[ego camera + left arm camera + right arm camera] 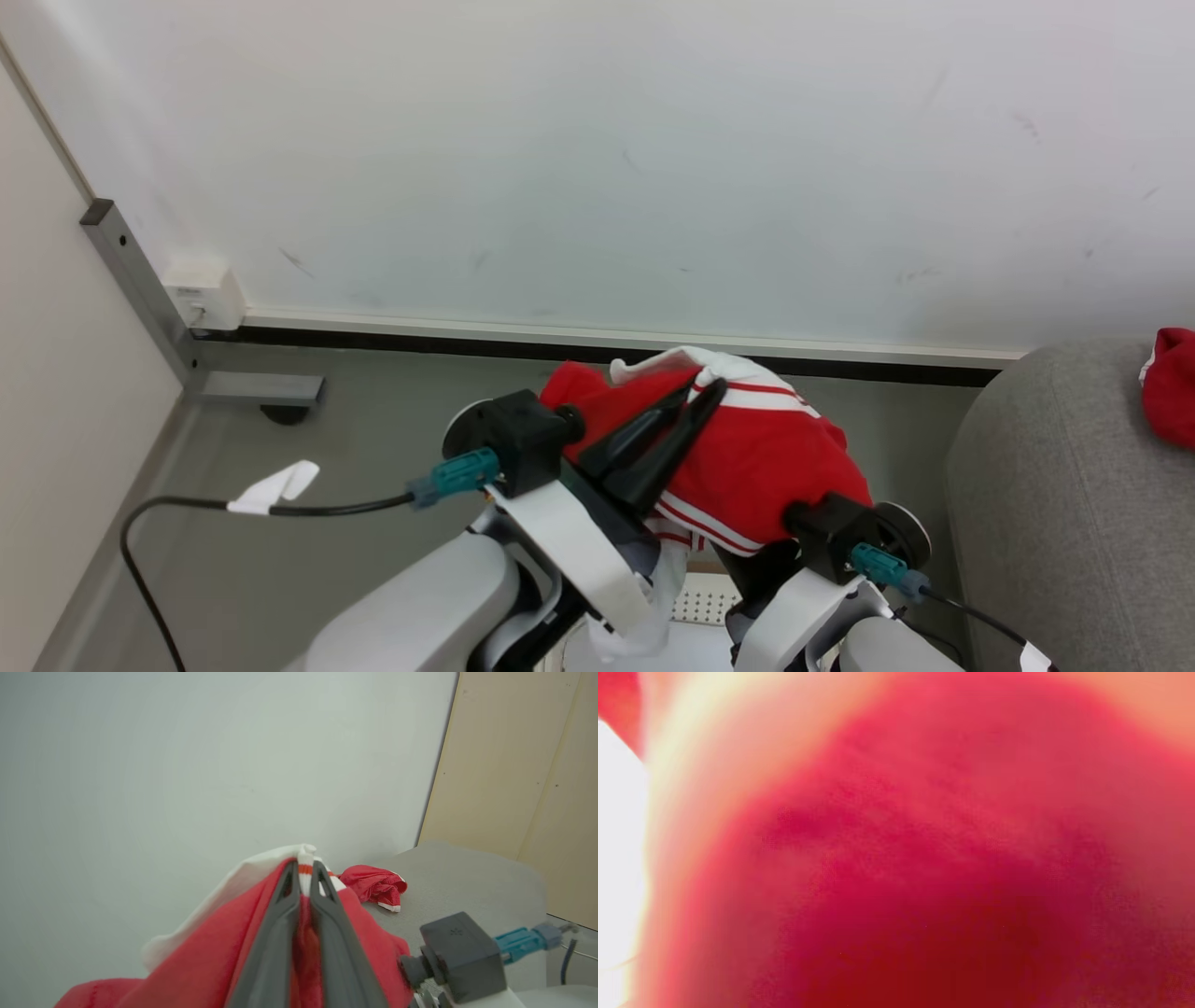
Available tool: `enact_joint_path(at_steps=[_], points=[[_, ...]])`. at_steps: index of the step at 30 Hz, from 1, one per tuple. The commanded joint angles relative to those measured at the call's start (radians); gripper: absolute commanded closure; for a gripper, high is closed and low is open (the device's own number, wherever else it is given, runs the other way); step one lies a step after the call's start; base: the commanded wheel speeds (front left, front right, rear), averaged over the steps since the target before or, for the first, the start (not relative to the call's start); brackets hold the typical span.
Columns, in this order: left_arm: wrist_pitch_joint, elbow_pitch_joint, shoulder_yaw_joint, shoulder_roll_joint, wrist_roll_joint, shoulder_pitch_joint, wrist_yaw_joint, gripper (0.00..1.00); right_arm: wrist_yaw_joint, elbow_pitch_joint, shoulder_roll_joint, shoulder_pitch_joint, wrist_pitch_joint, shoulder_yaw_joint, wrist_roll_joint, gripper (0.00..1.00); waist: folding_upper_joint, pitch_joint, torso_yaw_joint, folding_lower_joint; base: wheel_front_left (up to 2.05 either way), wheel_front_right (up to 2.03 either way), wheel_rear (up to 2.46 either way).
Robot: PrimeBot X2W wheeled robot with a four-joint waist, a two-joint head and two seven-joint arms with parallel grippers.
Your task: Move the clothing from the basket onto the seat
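A red garment with white stripes, the clothing (766, 457), hangs bunched above the basket (700, 605), of which a cream strip with small holes shows at the bottom. My left gripper (705, 387) is shut on the garment's top edge; in the left wrist view its fingers (327, 914) pinch red and white fabric (210, 942). The garment drapes over my right wrist (826, 527) and buries that gripper's fingers. Blurred red cloth (924, 858) presses against the right wrist camera. A second red garment (1172, 383) (376, 886) lies on the grey seat (1055, 485) (458, 877) at the right.
A white wall (597, 149) with a dark baseboard runs behind. A grey metal post and foot (233, 383) and a white socket box (203, 297) stand at the left. A black cable (280, 509) trails from my left wrist over the grey floor.
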Motion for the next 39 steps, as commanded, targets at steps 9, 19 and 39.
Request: enact_joint_path(at_steps=[9,19,39], points=[[-0.014,0.043,0.02,0.019,-0.016,0.027,-0.003,1.0,-0.002,-0.032,-0.001,0.025,0.0,-0.041,-0.018,1.0,0.0,0.009,-0.022,0.0,0.0,0.0,0.0],[-0.015,0.033,0.009,0.02,0.001,0.037,0.002,0.62,-0.002,-0.063,-0.001,0.039,0.0,-0.094,-0.031,1.0,0.0,0.019,-0.067,0.0,0.0,0.0,0.0],[-0.024,-0.072,0.035,0.063,0.049,0.112,0.005,0.0,-0.002,-0.192,-0.037,0.1,0.0,-0.342,-0.199,1.0,0.0,0.083,-0.373,0.0,0.0,0.0,0.0]])
